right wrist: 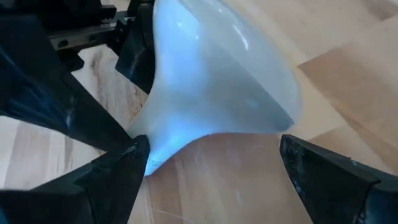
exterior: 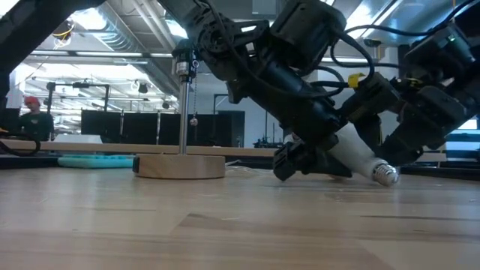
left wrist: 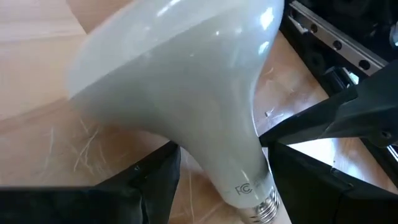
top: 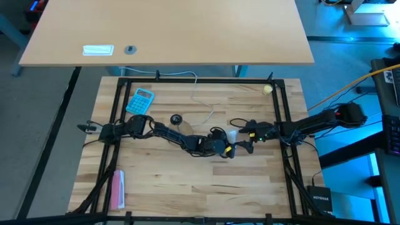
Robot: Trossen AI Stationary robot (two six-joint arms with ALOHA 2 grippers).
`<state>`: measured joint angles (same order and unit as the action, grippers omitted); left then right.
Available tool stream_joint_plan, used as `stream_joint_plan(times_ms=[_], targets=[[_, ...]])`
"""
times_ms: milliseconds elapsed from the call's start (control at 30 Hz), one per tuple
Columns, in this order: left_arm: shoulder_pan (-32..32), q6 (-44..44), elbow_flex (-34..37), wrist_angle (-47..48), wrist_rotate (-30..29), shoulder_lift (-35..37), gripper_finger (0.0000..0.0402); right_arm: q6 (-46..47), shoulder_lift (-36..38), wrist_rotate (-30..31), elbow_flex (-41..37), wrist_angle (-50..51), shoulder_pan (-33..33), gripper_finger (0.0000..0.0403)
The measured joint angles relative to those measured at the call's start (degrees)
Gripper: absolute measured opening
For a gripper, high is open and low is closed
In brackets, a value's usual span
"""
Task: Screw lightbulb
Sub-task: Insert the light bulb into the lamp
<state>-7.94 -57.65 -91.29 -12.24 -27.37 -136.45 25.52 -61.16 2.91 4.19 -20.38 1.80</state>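
The white lightbulb is at the table's middle, tilted, its silvery screw base low by the table top. It also shows in the high view. My left gripper reaches in from the left and is part open around the bulb. My right gripper comes from the right and is open. Its fingers stand on either side of the bulb's cone. One finger is right against the cone; I cannot tell whether it touches. The wooden disc with the black socket stands clear to the left. My left gripper has the bulb's narrow neck between its two fingers, just above the screw base. The fingers slant down from the table's left and lie across the neck. The bulb is tilted, dome up and base down toward the table's right.
A teal calculator lies at the far left. A small yellowish ball sits at the far right corner. A pink object lies near the front left. A thin white cord runs from the far edge. Black frame rails border the table.
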Motion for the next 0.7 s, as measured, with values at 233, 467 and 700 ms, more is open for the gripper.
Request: stream_joint_plan(times_ms=[233,467,700], targets=[[-0.27,1.16,0.13,0.39,-0.13,0.71,0.0233,-1.35,-1.94,-2.29,-0.11,-0.55,0.09,0.037],[0.3,1.3,0.07,-0.07,-0.72,0.03,0.0233,-0.35,-6.32,-1.65,-0.09,-5.96,0.09,0.037],[0.81,0.82,0.07,-0.28,-0.82,-0.01,0.0233,1.07,-13.43,-1.15,-0.11,-15.3,0.09,0.037]])
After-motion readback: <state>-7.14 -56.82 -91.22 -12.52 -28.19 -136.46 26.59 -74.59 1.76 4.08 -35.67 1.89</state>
